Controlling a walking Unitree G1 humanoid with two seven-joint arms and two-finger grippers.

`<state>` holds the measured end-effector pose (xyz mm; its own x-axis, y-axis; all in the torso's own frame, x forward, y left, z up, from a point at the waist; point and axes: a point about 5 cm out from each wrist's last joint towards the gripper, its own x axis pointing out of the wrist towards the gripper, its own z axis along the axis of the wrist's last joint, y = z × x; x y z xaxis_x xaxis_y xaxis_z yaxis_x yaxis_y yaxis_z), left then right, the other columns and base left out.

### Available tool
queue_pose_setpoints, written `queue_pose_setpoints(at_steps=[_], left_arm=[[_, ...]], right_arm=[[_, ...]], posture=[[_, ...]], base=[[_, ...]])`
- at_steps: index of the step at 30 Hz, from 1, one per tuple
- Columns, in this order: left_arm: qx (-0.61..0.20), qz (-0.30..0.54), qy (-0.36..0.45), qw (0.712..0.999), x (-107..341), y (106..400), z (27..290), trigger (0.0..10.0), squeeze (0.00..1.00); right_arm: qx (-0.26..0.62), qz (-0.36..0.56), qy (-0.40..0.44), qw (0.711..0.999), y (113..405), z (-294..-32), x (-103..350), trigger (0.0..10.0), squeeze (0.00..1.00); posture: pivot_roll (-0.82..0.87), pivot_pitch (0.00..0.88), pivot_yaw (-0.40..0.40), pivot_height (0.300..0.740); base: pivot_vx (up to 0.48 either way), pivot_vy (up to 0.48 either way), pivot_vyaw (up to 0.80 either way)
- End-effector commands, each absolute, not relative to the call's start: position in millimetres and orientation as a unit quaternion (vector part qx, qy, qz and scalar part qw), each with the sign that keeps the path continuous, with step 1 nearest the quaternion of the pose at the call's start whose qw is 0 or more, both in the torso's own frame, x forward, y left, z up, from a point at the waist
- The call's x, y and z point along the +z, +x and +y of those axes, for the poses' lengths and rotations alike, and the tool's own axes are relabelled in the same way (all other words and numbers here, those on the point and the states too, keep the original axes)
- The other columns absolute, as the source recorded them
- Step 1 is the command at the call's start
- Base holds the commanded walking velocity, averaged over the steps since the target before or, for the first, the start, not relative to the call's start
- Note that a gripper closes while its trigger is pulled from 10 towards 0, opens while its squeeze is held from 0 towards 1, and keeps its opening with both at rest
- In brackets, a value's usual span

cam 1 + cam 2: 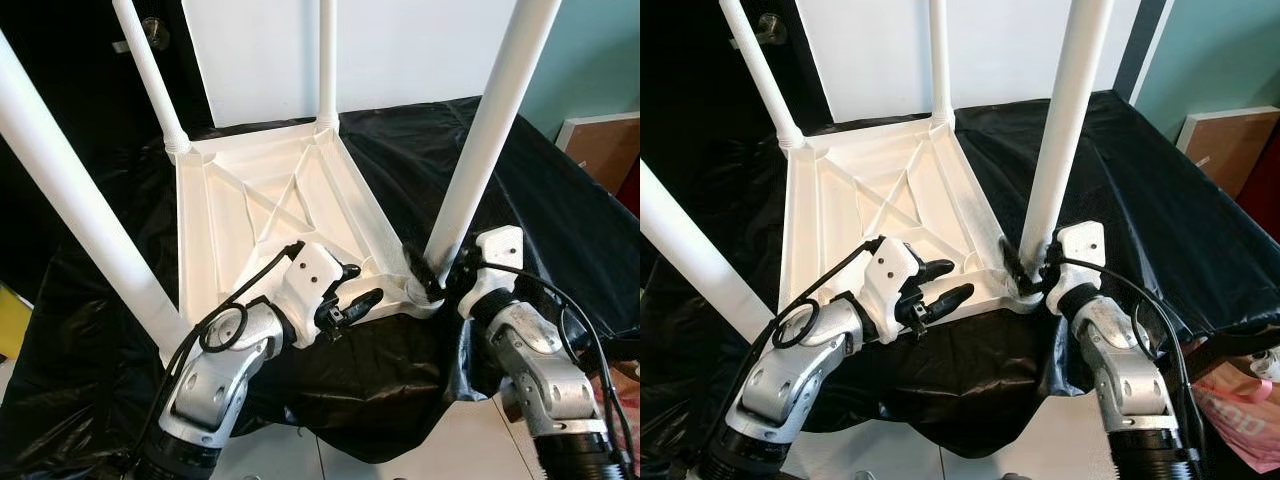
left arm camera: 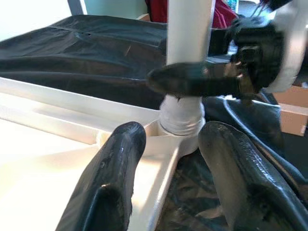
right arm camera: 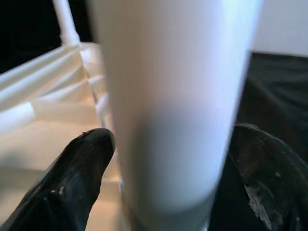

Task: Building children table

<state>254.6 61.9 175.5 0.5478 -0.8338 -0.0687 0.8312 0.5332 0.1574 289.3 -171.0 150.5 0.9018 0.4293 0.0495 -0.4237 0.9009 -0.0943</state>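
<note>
A: We're looking down on the white children's table point(image 1: 265, 205), flipped upside down on a black cloth point(image 1: 560, 200), its ribbed underside facing up and four white legs pointing skyward.

B: The action's at the near right corner, about five o'clock on the tabletop. The right gripper point(image 1: 437, 272) is open round the base of the near right leg point(image 1: 480, 140), just above the socket point(image 2: 180, 126).

A: The right wrist camera confirms it, one black finger point(image 3: 72, 187) on each side of that fat white tube, not pressed against it. Not closed on the leg, gaps showing.

B: And the left gripper point(image 1: 352, 288)?

A: It's over the near edge of the tabletop, around six o'clock, pointing toward that same corner. Its two fingers are spread apart and holding nothing. From the left wrist camera the fingers point(image 2: 115, 173) straddle the rim of the frame, with the socket straight ahead between them.

B: The other legs?

A: Far left leg point(image 1: 150, 75) at eleven o'clock, far right leg point(image 1: 327, 60) at one o'clock, both upright in their corners. The near left leg point(image 1: 80, 210) at seven o'clock runs up and out of frame on the left.

B: Behind it, a white wall point(image 1: 400, 50), and a brown panel point(image 1: 605, 150) leaning out at three o'clock.
</note>
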Motion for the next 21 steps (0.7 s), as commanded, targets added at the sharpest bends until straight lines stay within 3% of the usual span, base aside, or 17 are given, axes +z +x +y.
queue_pose_setpoints(at_steps=[1,10,11,21], left_arm=[[-0.487,-0.004,0.085,0.869,175.6,252.5,59.9,10.0,0.0],[-0.475,0.002,0.076,0.877,176.0,249.8,61.0,10.0,0.0],[-0.471,0.004,0.074,0.879,175.3,249.5,61.7,10.0,0.0],[-0.468,0.011,0.072,0.881,171.9,244.1,63.1,10.0,0.0]], right_arm=[[0.247,-0.014,-0.048,0.968,292.4,-170.0,142.1,0.0,0.0],[0.238,0.024,-0.018,0.971,297.0,-163.1,120.1,0.0,0.0],[0.228,0.022,-0.009,0.973,295.9,-160.0,119.7,10.0,0.0],[0.164,0.012,0.014,0.986,286.3,-142.2,110.1,10.0,0.0]], posture=[[-0.16,0.099,0.027,0.74],[-0.14,0.124,0.0,0.74],[-0.14,0.129,-0.005,0.74],[-0.13,0.126,-0.01,0.74]], base=[[0.0,0.0,0.0],[0.0,0.0,0.0],[0.0,0.0,0.0],[0.0,0.0,0.0]])
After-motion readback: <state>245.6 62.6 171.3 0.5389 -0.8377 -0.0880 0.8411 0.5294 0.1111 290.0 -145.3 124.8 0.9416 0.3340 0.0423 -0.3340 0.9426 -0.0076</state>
